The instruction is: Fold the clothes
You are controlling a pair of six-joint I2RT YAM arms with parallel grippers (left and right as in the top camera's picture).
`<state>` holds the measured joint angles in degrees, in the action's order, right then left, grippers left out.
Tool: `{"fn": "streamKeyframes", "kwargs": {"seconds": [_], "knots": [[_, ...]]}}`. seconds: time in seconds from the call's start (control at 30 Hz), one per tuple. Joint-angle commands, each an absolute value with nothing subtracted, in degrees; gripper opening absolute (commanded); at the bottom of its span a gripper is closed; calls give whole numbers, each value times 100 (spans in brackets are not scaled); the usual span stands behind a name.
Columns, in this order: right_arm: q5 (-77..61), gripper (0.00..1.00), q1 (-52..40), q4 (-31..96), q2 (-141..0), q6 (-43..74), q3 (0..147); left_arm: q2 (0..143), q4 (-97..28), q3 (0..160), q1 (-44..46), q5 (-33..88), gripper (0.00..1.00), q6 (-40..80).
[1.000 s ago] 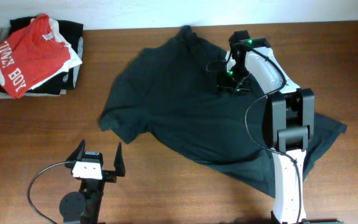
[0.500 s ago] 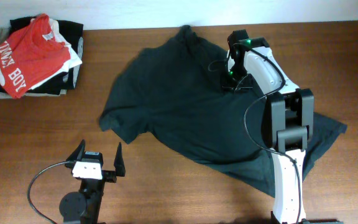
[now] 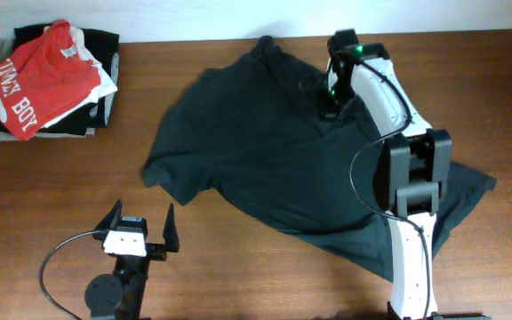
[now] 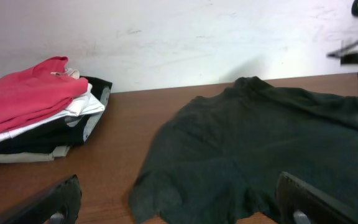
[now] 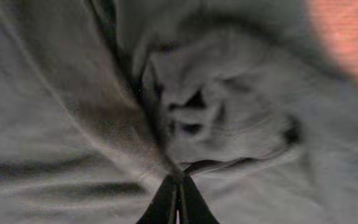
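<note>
Starting from the left, the pile of folded clothes topped by a red shirt with white lettering sits as before at the far corner of the brown wooden table; the left gripper rests unmoved at the near edge, its fingers spread wide with nothing between them; the large, soft black short-sleeved T-shirt lies rumpled across the table's middle; the right gripper has drawn toward the far edge since a second ago, its fingers pinched together on a ridge of the T-shirt's fabric. We note that the right arm covers part of the cloth's right side; the right wrist view is blurred and shows only folds.
</note>
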<state>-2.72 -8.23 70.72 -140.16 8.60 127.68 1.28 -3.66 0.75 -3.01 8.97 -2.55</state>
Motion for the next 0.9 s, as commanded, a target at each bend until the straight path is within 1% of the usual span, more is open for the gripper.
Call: {"fn": "streamKeyframes", "kwargs": {"seconds": [0.0, 0.07, 0.13, 0.17, 0.2, 0.23, 0.27, 0.33, 0.4, 0.5, 0.57, 0.67, 0.77, 0.8, 0.83, 0.87], "knots": [[755, 4, -729, 7094, -13985, 843, 14208, 99, -377, 54, -276, 917, 99, -224], [1343, 4, -454, 6641, -13985, 751, 15091, 99, -377, 54, -276, 915, 99, -224], [1527, 4, -104, 5951, -13985, 429, 15550, 99, -377, 54, -276, 917, 99, -222], [1627, 11, 14, 5728, -13985, 427, 15596, 99, -377, 54, -276, 917, 99, -224], [1793, 16, 167, 5439, -13985, 427, 15598, 99, -377, 54, -276, 915, 99, -224], [2158, 51, 386, 5194, -13994, 429, 15589, 99, -377, 54, -276, 917, 99, -224], [2191, 85, 548, 5205, -13994, 429, 15592, 99, -377, 54, -276, 917, 99, -224], [2189, 99, 694, 5596, -13987, 432, 15592, 99, -377, 54, -276, 917, 99, -224], [2099, 99, 705, 6361, -13983, 456, 15596, 99, -377, 54, -276, 917, 99, -224], [1273, 99, 515, 7142, -13924, 451, 15609, 99, -377, 54, -276, 915, 99, -224], [1048, 99, 375, 7907, -13734, 869, 15609, 99, -377, 54, -276, 917, 99, -224], [1068, 99, 298, 8711, -13200, 1562, 15609, 99, -377, 54, -276, 917, 99, -224], [1050, 99, 296, 9349, -12508, 2038, 15607, 99, -377, 54, -276, 917, 99, -224], [1015, 99, 294, 9736, -12267, 2185, 15596, 99, -377, 54, -276, 917, 99, -224], [733, 99, 294, 9734, -12066, 1942, 15428, 99, -377, 54, -276, 917, 99, -224], [707, 99, 263, 9734, -11869, 1955, 15248, 99, -377, 54, -276, 917, 99, -224]]}}
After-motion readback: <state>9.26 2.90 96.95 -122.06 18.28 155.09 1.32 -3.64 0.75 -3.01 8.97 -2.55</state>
